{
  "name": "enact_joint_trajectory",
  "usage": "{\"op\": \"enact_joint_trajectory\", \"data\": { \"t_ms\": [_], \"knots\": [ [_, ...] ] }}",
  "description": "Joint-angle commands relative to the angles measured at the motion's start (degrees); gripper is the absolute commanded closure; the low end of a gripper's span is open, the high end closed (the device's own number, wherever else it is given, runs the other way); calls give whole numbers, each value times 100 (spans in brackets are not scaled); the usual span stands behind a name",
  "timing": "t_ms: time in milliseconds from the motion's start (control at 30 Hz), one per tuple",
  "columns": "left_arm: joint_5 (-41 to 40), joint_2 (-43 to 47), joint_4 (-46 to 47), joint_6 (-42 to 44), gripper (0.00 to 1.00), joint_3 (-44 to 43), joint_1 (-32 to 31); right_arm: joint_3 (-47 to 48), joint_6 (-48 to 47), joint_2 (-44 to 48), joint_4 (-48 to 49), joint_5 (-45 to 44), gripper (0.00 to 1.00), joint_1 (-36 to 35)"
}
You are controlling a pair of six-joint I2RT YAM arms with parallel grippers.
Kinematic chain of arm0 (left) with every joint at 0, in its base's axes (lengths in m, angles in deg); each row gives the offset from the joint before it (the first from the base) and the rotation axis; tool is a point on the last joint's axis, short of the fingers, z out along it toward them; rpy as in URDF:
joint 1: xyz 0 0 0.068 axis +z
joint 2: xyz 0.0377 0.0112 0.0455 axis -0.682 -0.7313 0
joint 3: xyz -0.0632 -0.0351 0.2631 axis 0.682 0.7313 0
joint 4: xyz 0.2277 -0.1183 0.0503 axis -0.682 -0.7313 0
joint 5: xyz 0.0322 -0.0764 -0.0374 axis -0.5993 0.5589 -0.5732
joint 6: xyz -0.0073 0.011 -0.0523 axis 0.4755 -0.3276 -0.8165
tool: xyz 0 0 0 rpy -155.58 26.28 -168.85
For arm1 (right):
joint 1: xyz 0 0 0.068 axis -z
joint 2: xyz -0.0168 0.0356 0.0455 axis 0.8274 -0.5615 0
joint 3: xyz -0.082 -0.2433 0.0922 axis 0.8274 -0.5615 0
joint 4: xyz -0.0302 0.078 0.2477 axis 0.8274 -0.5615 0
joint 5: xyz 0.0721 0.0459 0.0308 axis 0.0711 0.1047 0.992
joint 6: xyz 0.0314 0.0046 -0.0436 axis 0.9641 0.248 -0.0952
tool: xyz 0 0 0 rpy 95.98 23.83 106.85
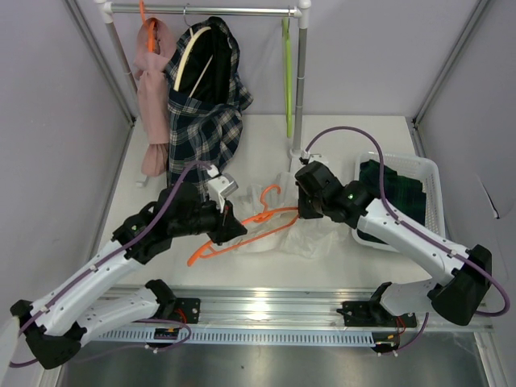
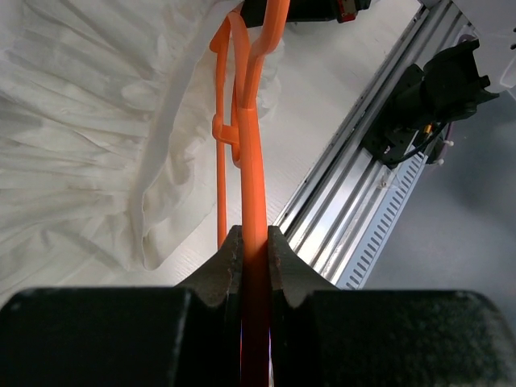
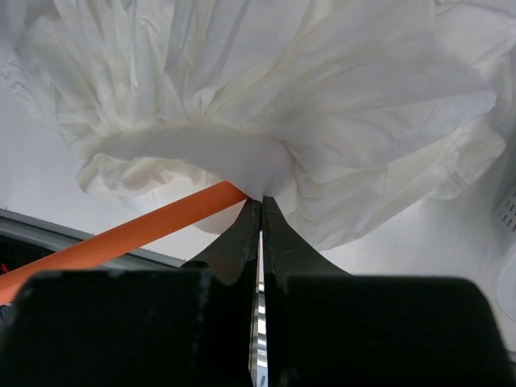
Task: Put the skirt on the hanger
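The dark green tartan skirt lies bunched in a white basket at the right, with no gripper on it. The lime-green hanger hangs from the rack rail at the back. My left gripper is shut on the bar of an orange hanger held up over the table's middle. My right gripper is shut on the gathered edge of a white ruffled garment, which lies under and beside that orange hanger.
A clothes rack at the back carries a pink garment on another orange hanger and a navy-and-white checked garment on a cream hanger. A metal rail runs along the table's near edge.
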Motion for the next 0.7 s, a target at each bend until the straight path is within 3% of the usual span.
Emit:
{"op": "enact_joint_trajectory", "data": {
  "t_ms": [0,300,667],
  "knots": [
    [-76,-81,687,-144,100,75,-169,379,101,227,-63,-97,100,-85],
    [-147,-774,1355,-224,100,189,-204,458,242,359,-203,-237,100,-349],
    [152,-1768,2559,-452,100,611,-222,-472,312,684,165,-229,100,-367]
  ]
}}
